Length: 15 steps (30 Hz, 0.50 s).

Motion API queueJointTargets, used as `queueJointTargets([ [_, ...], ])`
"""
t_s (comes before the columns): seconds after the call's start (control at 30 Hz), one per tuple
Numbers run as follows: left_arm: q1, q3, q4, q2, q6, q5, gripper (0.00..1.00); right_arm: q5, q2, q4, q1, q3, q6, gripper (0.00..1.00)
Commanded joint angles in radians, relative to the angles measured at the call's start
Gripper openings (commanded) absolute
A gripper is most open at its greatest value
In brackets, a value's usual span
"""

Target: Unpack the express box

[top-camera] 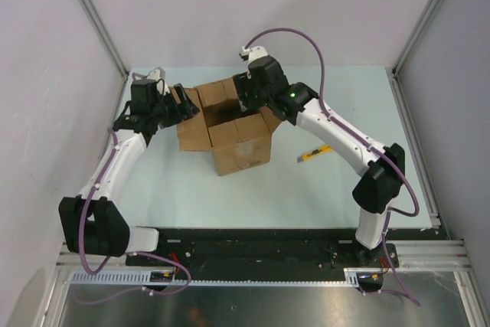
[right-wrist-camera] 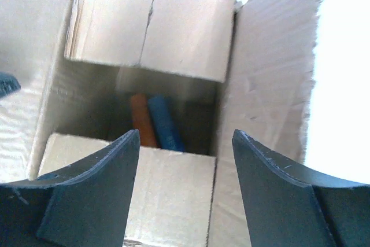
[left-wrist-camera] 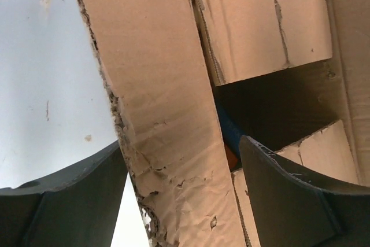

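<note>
Left gripper (left-wrist-camera: pixel 180 143) gapes wide astride the nine-o'clock flap of the express box (top-camera: pixel 241 143), not clamped. Right gripper (right-wrist-camera: pixel 186 134) is spread and empty over its mouth. Brown flaps open, edges torn; orange item (right-wrist-camera: pixel 140 121) and blue item (right-wrist-camera: pixel 166 124) inside.

The left arm (top-camera: pixel 115 162) starts at the near edge of the desk (top-camera: pixel 230 189). It goes up along the left side and bends in at the wrist. The left hand (top-camera: pixel 181 105) points toward the middle, with its fingers (left-wrist-camera: pixel 69 201) wide apart. The right arm (top-camera: pixel 344 139) stands at the near right, folds at the elbow and leans toward the far middle. The right hand (top-camera: pixel 243 103) tips down, with its fingers (right-wrist-camera: pixel 87 195) apart too.
</note>
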Motion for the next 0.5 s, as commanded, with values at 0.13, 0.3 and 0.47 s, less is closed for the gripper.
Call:
queueJointTargets([
  [0.13,0.0,0.006,0.054,-0.004,-0.026,0.055,0.79,0.095,0.043,-0.025,-0.023,0.037,-0.022,0.71],
  [0.3,0.0,-0.003,0.054,-0.007,-0.019,0.038,0.75,0.052,0.088,-0.035,-0.047,0.02,0.009,0.71],
  [0.47,0.0,-0.013,0.052,-0.012,-0.009,0.019,0.74,0.05,0.119,-0.062,-0.072,0.016,0.024,0.71],
])
